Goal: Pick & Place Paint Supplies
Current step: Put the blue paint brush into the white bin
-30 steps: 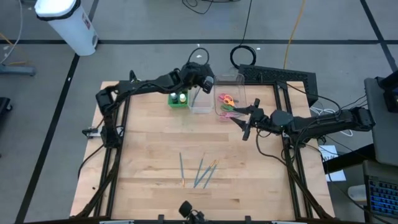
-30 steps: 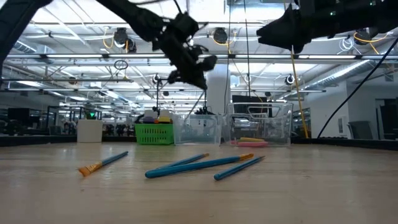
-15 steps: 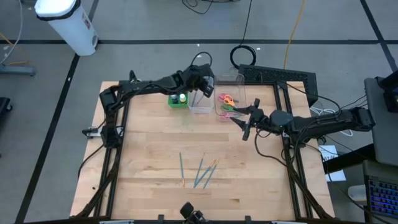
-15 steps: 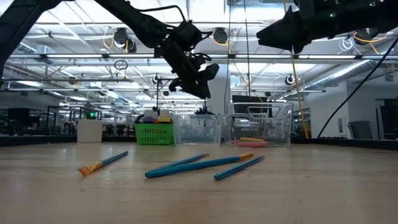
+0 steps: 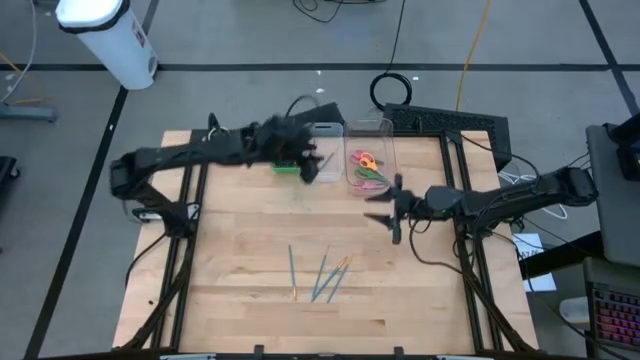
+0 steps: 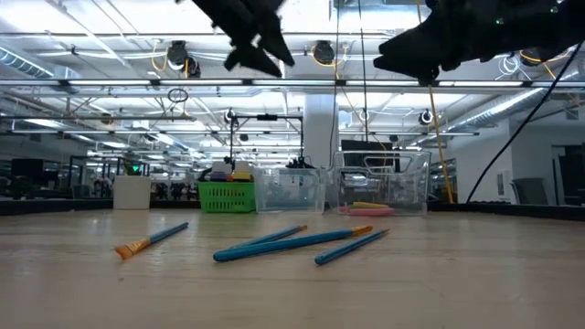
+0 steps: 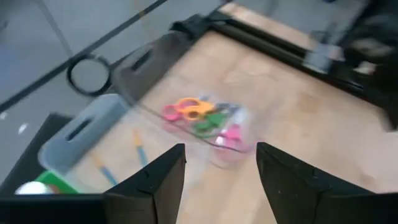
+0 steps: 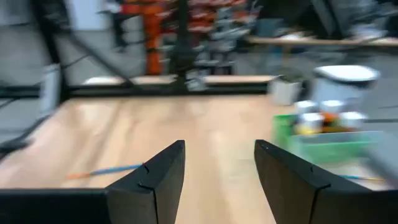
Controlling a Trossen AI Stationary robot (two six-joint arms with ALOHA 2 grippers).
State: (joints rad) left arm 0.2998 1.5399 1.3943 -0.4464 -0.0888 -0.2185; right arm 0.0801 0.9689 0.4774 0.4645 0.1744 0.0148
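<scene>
Left gripper (image 5: 312, 163) hangs above the far part of the table (image 5: 240, 250), over the green tray (image 5: 288, 166) and the near edge of the left bin (image 5: 322, 160). Right gripper (image 5: 390, 210) is raised just in front of the right bin (image 5: 368, 160), pointing toward the table centre. Scissors (image 5: 366, 170) with orange, green and pink handles lie in the right bin. Four brushes (image 5: 322, 275) lie loose near the table's front edge, well apart from both arms.

Low view: both grippers sit high above the surface. Three blue brushes (image 6: 302, 242) lie close together, and one with an orange ferrule (image 6: 151, 240) lies apart from them. Tray (image 6: 226, 195) and bins (image 6: 384, 187) stand behind.

Left wrist view: fingers (image 7: 155, 186) are spread apart with nothing between them. Beyond them are the scissors (image 7: 205, 118) in one bin and what appear to be two brushes (image 7: 140, 146) in the other; blur limits detail.

Right wrist view: fingers (image 8: 155, 183) are spread apart and empty. White-capped bottles (image 8: 326, 118) stand in the tray (image 8: 323, 146). One brush (image 8: 112, 171) lies on the table.
</scene>
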